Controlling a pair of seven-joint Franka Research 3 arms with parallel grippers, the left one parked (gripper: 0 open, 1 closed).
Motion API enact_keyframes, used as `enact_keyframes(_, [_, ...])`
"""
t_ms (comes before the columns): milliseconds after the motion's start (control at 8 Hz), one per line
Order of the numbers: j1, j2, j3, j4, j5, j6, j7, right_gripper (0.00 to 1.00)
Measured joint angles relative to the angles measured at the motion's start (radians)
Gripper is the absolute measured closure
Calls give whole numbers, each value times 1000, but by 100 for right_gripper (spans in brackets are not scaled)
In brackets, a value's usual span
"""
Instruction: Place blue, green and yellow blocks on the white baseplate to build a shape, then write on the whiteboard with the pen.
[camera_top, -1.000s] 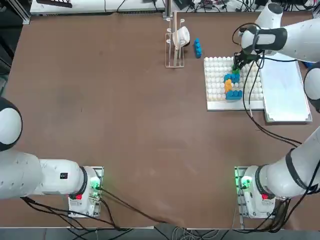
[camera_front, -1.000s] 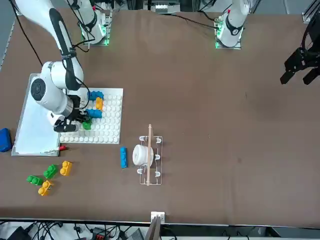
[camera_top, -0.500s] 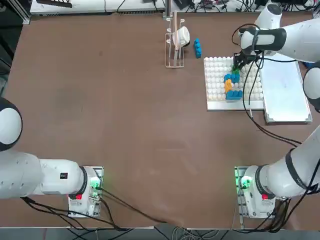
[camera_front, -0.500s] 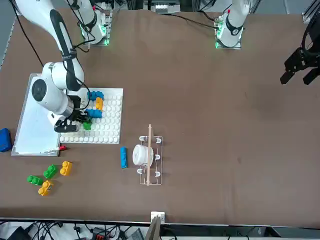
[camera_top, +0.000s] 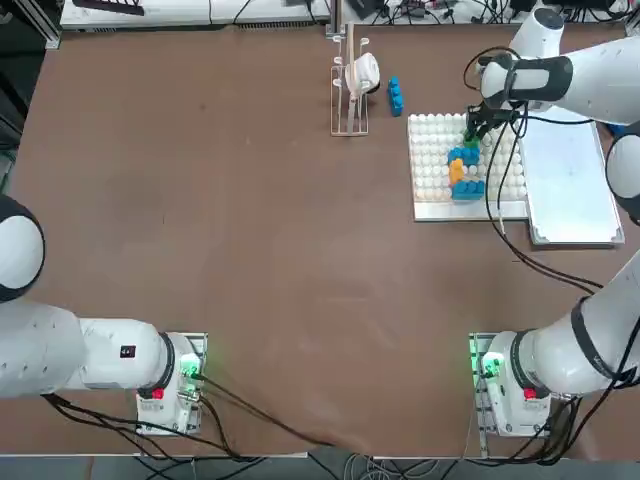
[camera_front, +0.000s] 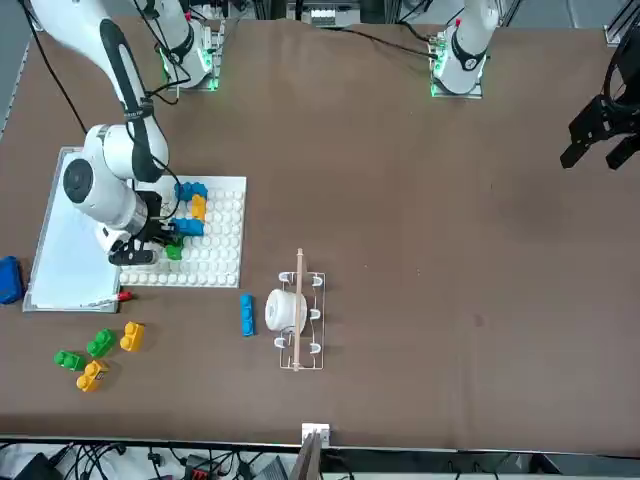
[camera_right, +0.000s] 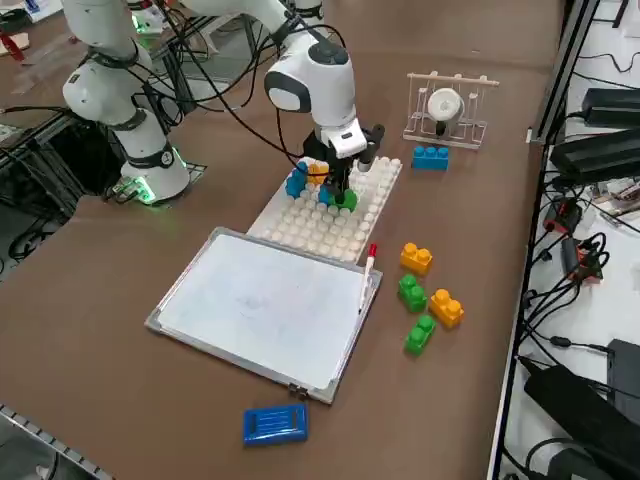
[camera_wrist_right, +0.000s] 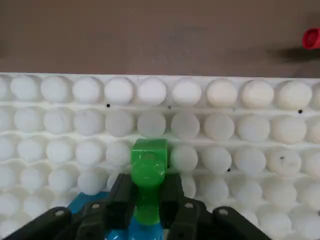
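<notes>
My right gripper (camera_wrist_right: 148, 192) hangs over the white baseplate (camera_wrist_right: 250, 125), shut on a green block (camera_wrist_right: 148, 165) that rests against the studs at the end of the built row. Behind it on the baseplate (camera_top: 430, 170) stand a blue block (camera_top: 468, 187), a yellow block (camera_top: 457, 170) and another blue one (camera_top: 462, 155). From the side, the gripper (camera_right: 340, 190) points straight down at the green block (camera_right: 346, 200). The whiteboard (camera_right: 265, 305) lies beside the plate, with the pen (camera_right: 367, 268) on its edge. Loose yellow (camera_right: 416, 258) and green (camera_right: 411, 291) blocks lie past the pen.
A wire rack holding a white cup (camera_top: 350, 85) stands at the far edge, with a loose blue block (camera_top: 396, 95) next to it. A smooth blue slab (camera_right: 275, 423) lies beyond the whiteboard's far corner.
</notes>
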Motion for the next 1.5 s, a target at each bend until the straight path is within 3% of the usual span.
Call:
enact_keyframes(375, [1, 15, 2, 7, 2, -3, 0, 59])
enact_keyframes(750, [2, 60, 2, 7, 2, 8, -1, 4])
enact_keyframes(875, [2, 59, 2, 8, 2, 8, -1, 0])
enact_keyframes(1500, [2, 24, 1, 47, 2, -27, -2, 0])
